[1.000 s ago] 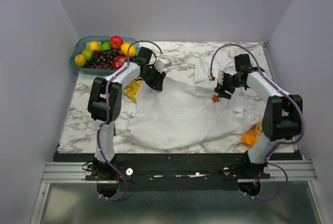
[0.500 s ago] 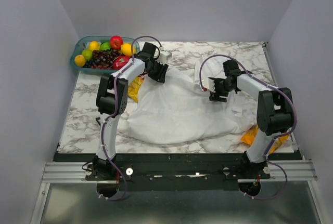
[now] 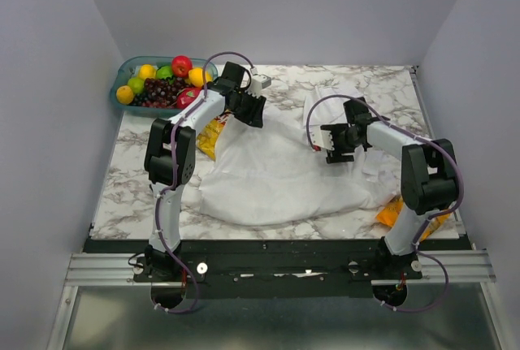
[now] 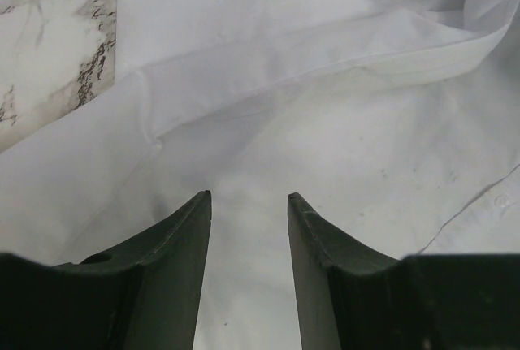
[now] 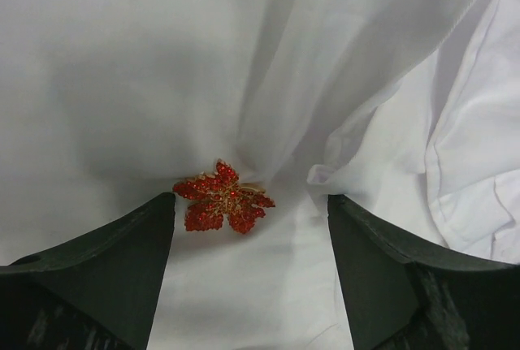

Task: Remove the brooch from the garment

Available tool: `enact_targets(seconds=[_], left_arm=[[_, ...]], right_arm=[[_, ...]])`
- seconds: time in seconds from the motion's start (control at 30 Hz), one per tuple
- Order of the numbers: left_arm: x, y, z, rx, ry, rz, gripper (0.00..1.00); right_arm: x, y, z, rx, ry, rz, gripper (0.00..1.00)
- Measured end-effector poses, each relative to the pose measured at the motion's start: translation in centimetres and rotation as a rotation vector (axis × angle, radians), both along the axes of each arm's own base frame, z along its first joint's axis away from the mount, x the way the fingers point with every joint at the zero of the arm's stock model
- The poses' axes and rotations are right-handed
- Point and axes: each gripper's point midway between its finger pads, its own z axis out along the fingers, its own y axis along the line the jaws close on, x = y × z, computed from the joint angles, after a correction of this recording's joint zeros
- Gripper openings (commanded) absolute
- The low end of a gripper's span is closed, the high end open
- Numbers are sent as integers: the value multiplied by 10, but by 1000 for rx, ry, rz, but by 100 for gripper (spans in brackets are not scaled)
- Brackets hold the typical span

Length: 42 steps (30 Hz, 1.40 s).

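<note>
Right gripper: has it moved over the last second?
Yes. In the top view the right gripper has shifted left, farther from the orange snack packet. Its open jaws now sit either side of the brooch.

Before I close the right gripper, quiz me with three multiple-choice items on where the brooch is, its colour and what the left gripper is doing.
1. Where is the brooch?
A) on the shirt, between the right gripper's open fingers
B) clamped in the left gripper
C) tucked out of sight under the shirt

2. What colour is the brooch?
A) blue
B) red-orange
C) silver

3. What state is the left gripper in?
A) shut on the brooch
B) shut on a fold of the shirt
C) open, with nothing between its fingers

Answers:
1 A: the right wrist view shows it lying on the white cloth in the gap between the fingers.
2 B: its leaf shape sparkles red-orange.
3 C: the left wrist view shows a clear gap over the shirt.
</note>
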Motion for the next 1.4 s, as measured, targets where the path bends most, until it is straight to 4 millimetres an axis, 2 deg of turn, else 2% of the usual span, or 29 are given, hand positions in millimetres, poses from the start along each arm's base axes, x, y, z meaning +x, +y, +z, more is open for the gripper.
enact_targets(seconds=[0.27,0.43,0.5,0.67,0.73,1.07,1.2,1.33,1.4], left_arm=[[-3,-5,1,-10,10,-5,51],[-6,-9,1,-16,14,-16,52],[-7,-11,1,-19,16,-19,52],[-8,-12,2,-28,21,-24,52],[-9,-13,2,-31,24,-24,51],[-10,-14,3,-38,28,-27,51],[-13,-13,5,-37,30,-27,52],[-14,-12,12,-42,19,-28,51],[-14,-12,15,-45,12,-28,51]], right_arm=[[6,-4,6,-27,-140,-22,82],[13,-11,12,-4,-177,-143,77],[20,-10,21,24,-182,-198,77],[50,-3,58,113,-229,-309,68],[55,-1,66,136,-235,-340,67],[30,-3,38,152,-45,-479,65],[23,1,48,196,4,-527,61],[17,8,66,243,25,-536,42],[17,7,68,244,26,-540,42]])
